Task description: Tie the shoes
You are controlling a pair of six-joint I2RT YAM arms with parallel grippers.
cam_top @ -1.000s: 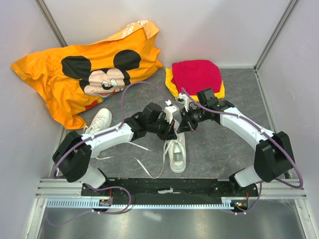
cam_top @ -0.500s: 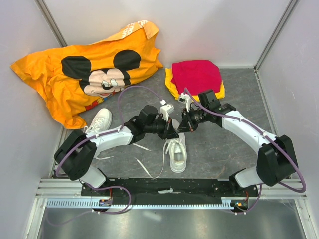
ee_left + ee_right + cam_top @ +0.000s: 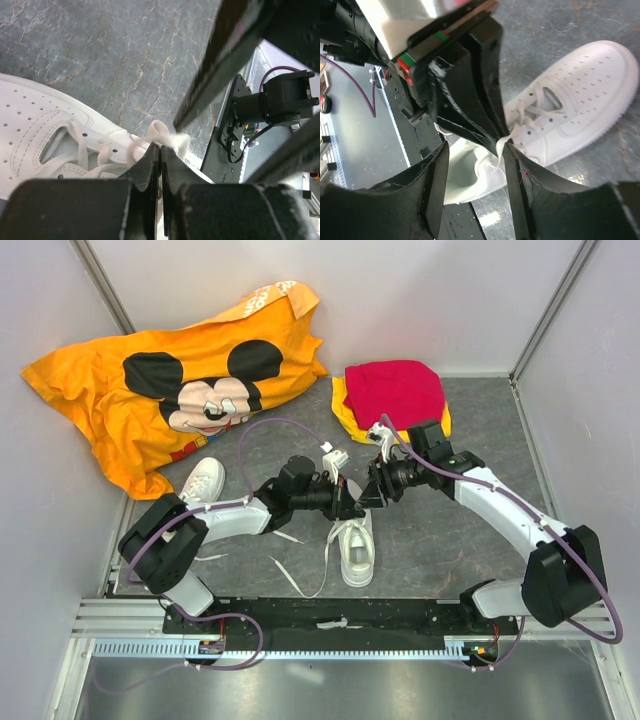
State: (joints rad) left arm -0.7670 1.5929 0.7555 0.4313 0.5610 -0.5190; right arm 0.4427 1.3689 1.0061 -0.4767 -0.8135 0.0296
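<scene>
Shoes (image 3: 352, 548) are set low on the bench (image 3: 430, 555), centre and left. A limp, slippery lace loop (image 3: 159, 134), best taken near its base, is pinched by the closed left fingers (image 3: 146, 165). The right fingers (image 3: 436, 175) are spread open around it.

Centre shoe (image 3: 357, 558) is placed near, second shoe (image 3: 204, 481) left of it; shirt (image 3: 150, 375) far left, cloths (image 3: 395, 392) far right.

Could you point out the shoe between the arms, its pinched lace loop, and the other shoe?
shoe between the arms (image 3: 357, 562): top view, heel end.
lace loop (image 3: 159, 131): left wrist view, top of the loop.
other shoe (image 3: 203, 480): top view, white upper.
</scene>
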